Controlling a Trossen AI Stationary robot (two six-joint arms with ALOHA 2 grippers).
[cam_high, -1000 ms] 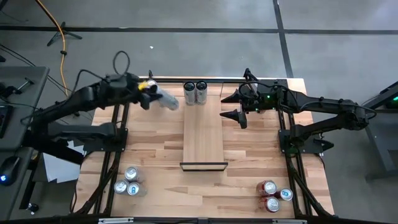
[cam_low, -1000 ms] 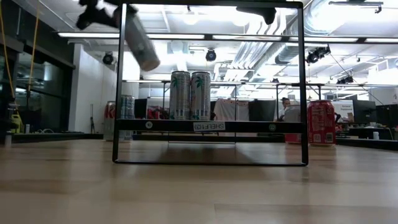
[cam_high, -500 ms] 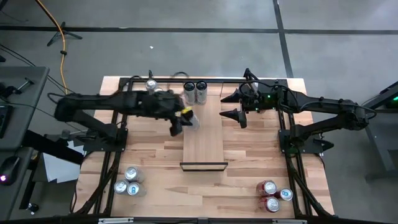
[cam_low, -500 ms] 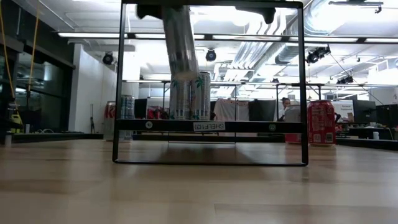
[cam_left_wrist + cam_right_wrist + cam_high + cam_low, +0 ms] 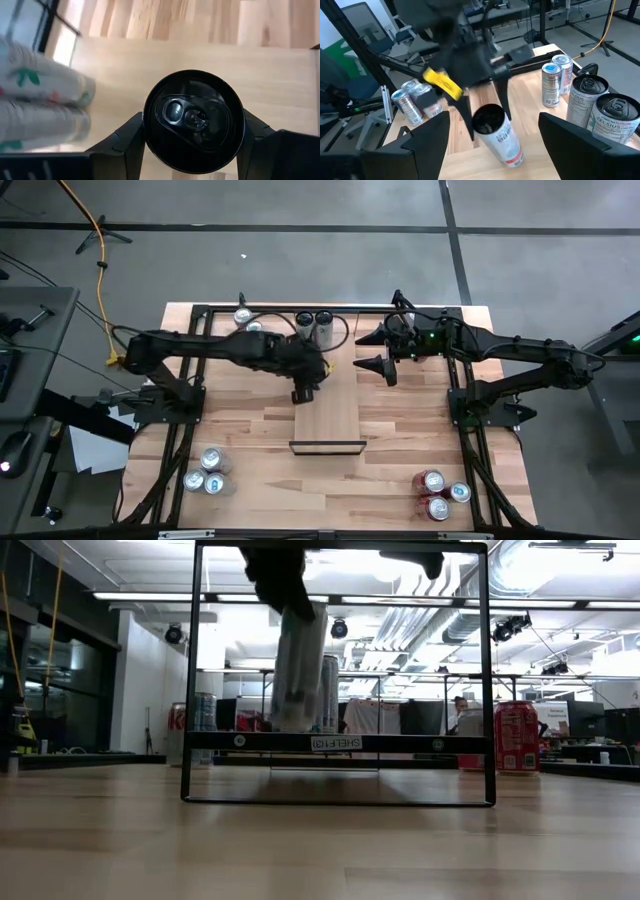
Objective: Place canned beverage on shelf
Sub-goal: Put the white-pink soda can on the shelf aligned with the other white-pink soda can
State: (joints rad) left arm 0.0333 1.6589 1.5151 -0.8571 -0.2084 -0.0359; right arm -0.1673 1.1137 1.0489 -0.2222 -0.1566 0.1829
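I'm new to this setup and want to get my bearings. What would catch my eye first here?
The left pincer stands over the far part of the pale shelf, shut on a can that tilts as it comes down. Two tall cans already stand side by side at the shelf's far end. The right pincer waits open beside the shelf, and more cans sit in clusters at the table's near corners.

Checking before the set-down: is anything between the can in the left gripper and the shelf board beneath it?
Nothing visible does. The left gripper holds the can over a bare stretch of the shelf. The two standing cans sit farther back on it, beside the drop spot, not under it.
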